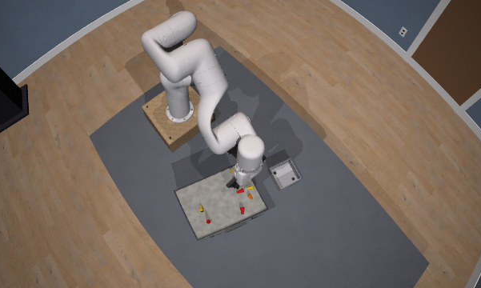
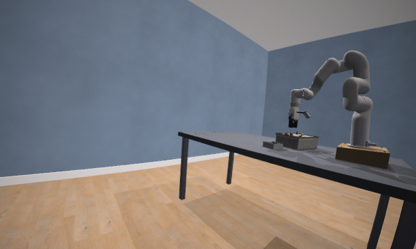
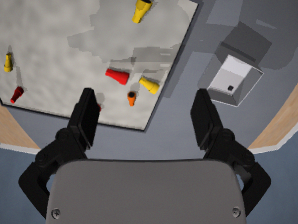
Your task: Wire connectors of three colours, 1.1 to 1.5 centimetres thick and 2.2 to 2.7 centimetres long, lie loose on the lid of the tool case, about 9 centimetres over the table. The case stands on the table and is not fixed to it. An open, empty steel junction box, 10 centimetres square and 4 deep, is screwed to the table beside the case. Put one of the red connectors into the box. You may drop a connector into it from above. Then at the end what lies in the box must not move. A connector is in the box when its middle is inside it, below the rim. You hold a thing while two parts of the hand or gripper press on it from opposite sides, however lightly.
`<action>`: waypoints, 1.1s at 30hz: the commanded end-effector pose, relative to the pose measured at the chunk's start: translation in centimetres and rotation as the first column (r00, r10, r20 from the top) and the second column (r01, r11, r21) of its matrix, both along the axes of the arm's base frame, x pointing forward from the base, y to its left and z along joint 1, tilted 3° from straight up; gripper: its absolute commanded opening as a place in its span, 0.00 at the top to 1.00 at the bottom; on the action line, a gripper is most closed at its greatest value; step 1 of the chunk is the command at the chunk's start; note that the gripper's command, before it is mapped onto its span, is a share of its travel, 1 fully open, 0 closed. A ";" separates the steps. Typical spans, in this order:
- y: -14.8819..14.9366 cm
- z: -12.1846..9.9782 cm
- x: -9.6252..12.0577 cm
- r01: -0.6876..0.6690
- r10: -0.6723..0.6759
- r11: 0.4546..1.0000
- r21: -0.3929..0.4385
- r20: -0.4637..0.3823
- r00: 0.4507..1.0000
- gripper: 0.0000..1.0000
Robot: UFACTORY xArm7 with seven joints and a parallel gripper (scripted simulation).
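One red connector (image 3: 117, 76) lies on the lid below the wide-open, empty jaws, nearer the left one.

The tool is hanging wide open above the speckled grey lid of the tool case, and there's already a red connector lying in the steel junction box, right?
Not quite. The tool does hang wide open above the speckled grey case lid, but the square steel junction box holds no connector, as the top view shows. The red cone-shaped connectors all lie on the lid.
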State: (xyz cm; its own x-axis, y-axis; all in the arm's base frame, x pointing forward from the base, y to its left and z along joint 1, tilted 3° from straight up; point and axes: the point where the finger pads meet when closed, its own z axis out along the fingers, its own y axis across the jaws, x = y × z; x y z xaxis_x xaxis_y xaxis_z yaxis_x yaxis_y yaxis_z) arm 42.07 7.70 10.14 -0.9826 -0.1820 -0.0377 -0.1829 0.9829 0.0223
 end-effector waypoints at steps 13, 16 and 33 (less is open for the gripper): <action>-0.1 0.2 0.2 0.013 -0.013 1.000 0.000 0.004 1.000 0.00; -0.6 0.7 0.4 0.090 -0.090 0.996 0.002 0.001 0.996 0.00; -4.7 4.4 1.4 0.622 -0.622 0.783 0.010 -0.018 0.783 0.00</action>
